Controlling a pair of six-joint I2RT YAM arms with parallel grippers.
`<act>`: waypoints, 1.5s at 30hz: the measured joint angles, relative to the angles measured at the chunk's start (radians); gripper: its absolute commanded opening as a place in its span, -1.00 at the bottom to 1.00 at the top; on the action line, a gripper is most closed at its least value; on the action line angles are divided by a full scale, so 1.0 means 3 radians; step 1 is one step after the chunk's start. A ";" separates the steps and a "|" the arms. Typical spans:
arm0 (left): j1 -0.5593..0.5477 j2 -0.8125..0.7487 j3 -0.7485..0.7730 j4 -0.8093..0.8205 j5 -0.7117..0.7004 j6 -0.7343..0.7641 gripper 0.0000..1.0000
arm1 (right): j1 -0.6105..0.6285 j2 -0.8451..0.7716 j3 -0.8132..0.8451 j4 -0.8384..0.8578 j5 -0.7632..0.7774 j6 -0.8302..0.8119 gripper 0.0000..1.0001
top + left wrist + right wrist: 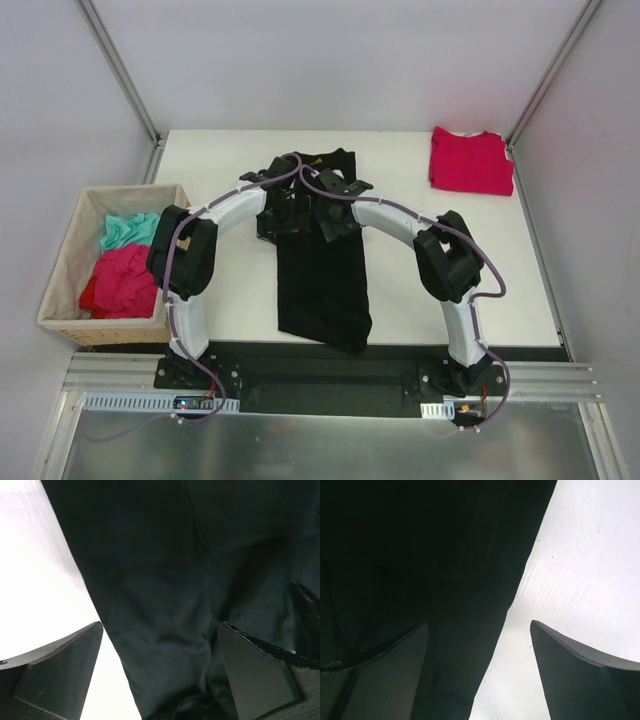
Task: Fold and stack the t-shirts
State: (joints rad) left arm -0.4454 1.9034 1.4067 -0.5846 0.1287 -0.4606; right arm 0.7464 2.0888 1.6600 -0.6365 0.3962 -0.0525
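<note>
A black t-shirt (322, 285) lies as a long narrow strip down the middle of the white table (500, 290), its near end hanging over the table's front edge. Both grippers hover over its far half. My left gripper (283, 205) is open, its fingers astride the shirt's left edge (100, 625). My right gripper (338, 203) is open too, straddling the right edge (510, 610). Neither holds cloth. A folded crimson-red t-shirt (471, 160) rests at the table's far right corner.
A woven tan basket (70, 270) stands off the table's left side, holding a pink-red garment (122, 282) and a teal one (130, 230). Metal frame posts rise at the back corners.
</note>
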 measured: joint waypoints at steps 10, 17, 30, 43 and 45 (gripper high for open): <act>0.0008 0.0357 0.0253 -0.0346 -0.0440 0.0034 0.98 | -0.0106 0.0111 0.0034 -0.0066 -0.0094 0.0047 0.73; 0.0052 0.0357 0.0477 -0.0656 -0.0918 0.0165 0.98 | -0.0112 0.0111 0.0034 -0.0081 -0.0127 0.0050 0.73; 0.0094 0.0785 0.0891 -0.0997 -0.1183 0.0262 0.98 | -0.0188 0.0314 0.0286 -0.0234 -0.0145 0.0088 0.74; 0.0181 0.1369 0.1879 -0.1389 -0.1191 0.0403 0.99 | -0.0356 0.0661 0.0959 -0.0515 -0.0200 0.0084 0.77; 0.0214 0.1472 0.2066 -0.1417 -0.1190 0.0423 0.98 | -0.0406 0.0769 0.1141 -0.0581 -0.0221 0.0079 0.77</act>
State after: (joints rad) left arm -0.3813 2.3451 2.0266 -1.0096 -0.2283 -0.3336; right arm 0.6247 2.3196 2.0022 -0.8108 0.3298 -0.0288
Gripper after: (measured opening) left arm 0.992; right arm 0.882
